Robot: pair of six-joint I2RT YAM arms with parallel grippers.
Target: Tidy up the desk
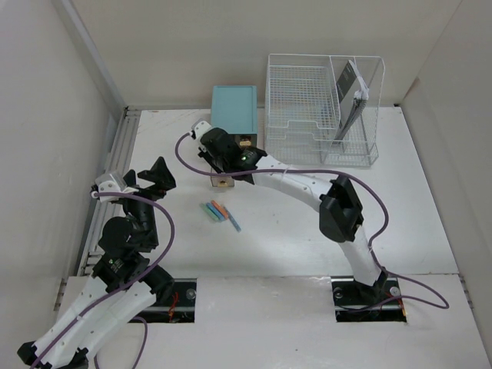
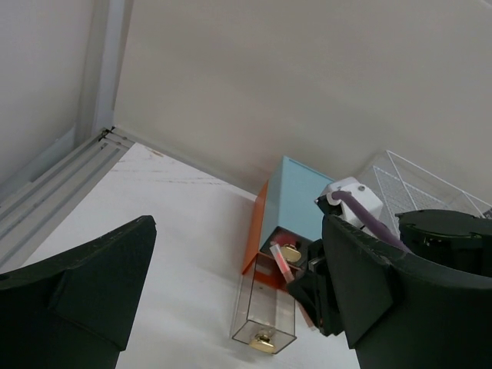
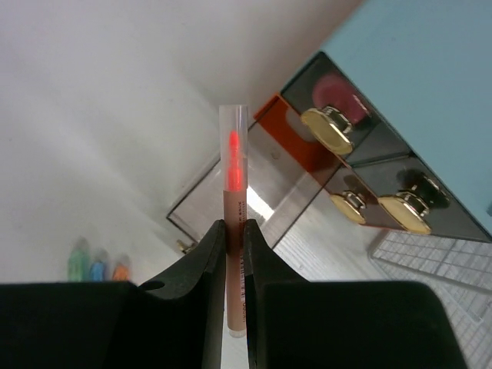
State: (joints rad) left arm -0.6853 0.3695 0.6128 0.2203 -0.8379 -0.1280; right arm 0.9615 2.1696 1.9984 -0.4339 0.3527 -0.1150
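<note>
Your right gripper is pinching a peach-coloured pen between its fingers. The pen is standing straight up out of the jaws, and you can see an orange tip through its clear cap. The wrist is hovering right by the front of the teal drawer box. One clear drawer with a gold knob is sticking out toward the arms, and the other gold-knobbed drawer fronts are sitting flush in the box.

Your left gripper is hanging over the left part of the desk with its fingers spread wide and nothing between them. It's pointing toward the drawer box.

The desk itself is lying flat under both arms and taking up most of the overhead view, with silver rails running along its left edge. Three short markers, green, blue and orange, are lying side by side near the middle, just in front of the open drawer. The white wire rack is sitting at the back just beside the box, and a flat grey thing is leaning in its narrow right compartment.
</note>
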